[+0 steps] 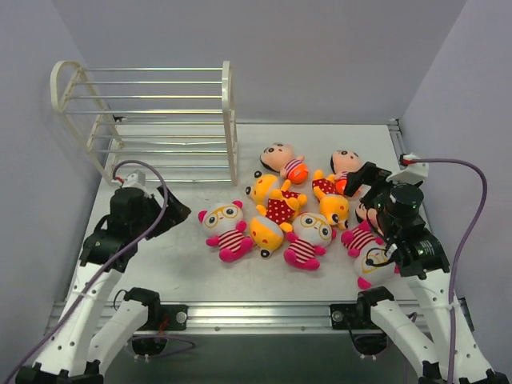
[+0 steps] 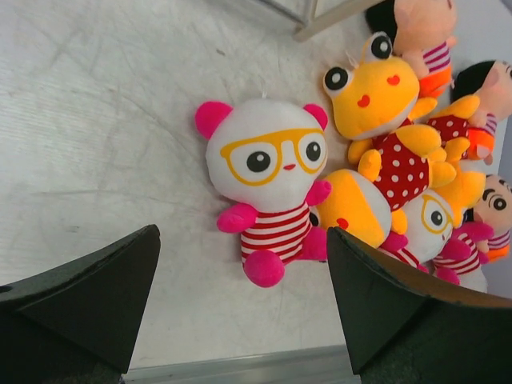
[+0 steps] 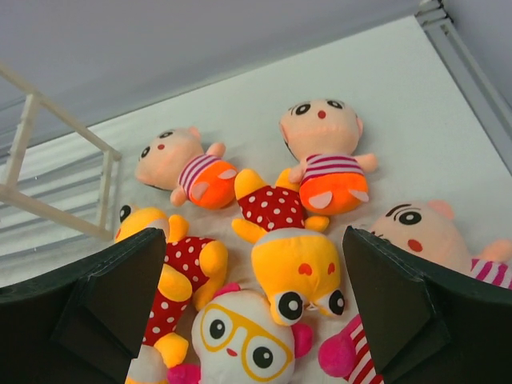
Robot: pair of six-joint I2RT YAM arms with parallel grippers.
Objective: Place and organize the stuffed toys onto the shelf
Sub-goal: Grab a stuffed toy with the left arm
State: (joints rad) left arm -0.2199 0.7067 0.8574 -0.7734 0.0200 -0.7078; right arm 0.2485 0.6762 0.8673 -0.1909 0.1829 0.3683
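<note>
Left pincer (image 2: 242,236), wide open and empty, faces the panda (image 2: 264,160) in front of the shelf (image 1: 228,120); this seems the first pick, needing reach and closing.

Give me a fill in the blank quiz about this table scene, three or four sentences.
All the stuffed toys lie on the ____.
The left gripper and the right gripper both have ____ jaws.
The pink-eared toy nearest the left gripper wears yellow ____.
The shelf stands nearer the ____ gripper.
Missing words: table, open, glasses, left.
</note>
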